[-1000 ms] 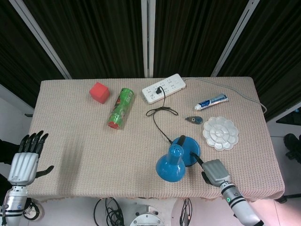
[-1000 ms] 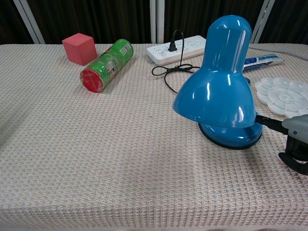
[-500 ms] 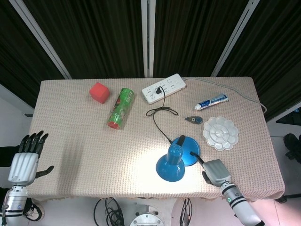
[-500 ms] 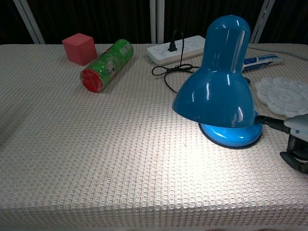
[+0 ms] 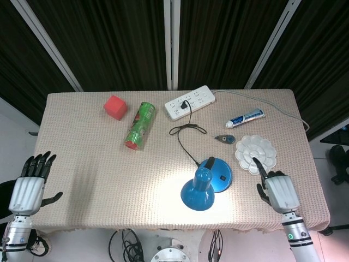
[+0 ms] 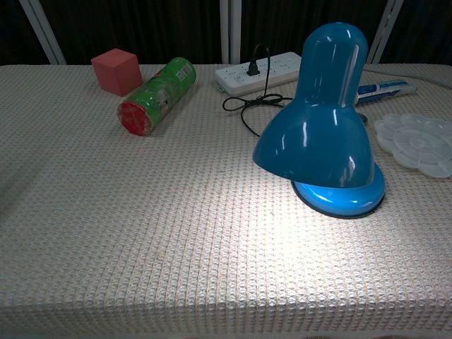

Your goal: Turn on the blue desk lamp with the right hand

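The blue desk lamp (image 5: 204, 183) stands near the table's front edge and is lit, throwing a bright patch on the cloth in front of it. In the chest view the blue desk lamp (image 6: 321, 127) fills the right half, its shade tilted forward over its round base. My right hand (image 5: 278, 188) hovers to the right of the lamp, apart from it, one finger stretched toward the palette and the others curled, holding nothing. It does not show in the chest view. My left hand (image 5: 30, 183) hangs off the table's left front corner, fingers spread, empty.
A white paint palette (image 5: 256, 154) lies just beyond my right hand. A toothpaste tube (image 5: 245, 117), a white power strip (image 5: 190, 101) with the lamp's black cord (image 5: 185, 136), a green can (image 5: 140, 125) lying on its side and a red cube (image 5: 115, 107) sit further back.
The lamp went from dark to lit. My right hand has since drawn away from the lamp's base to the right and left the chest view.
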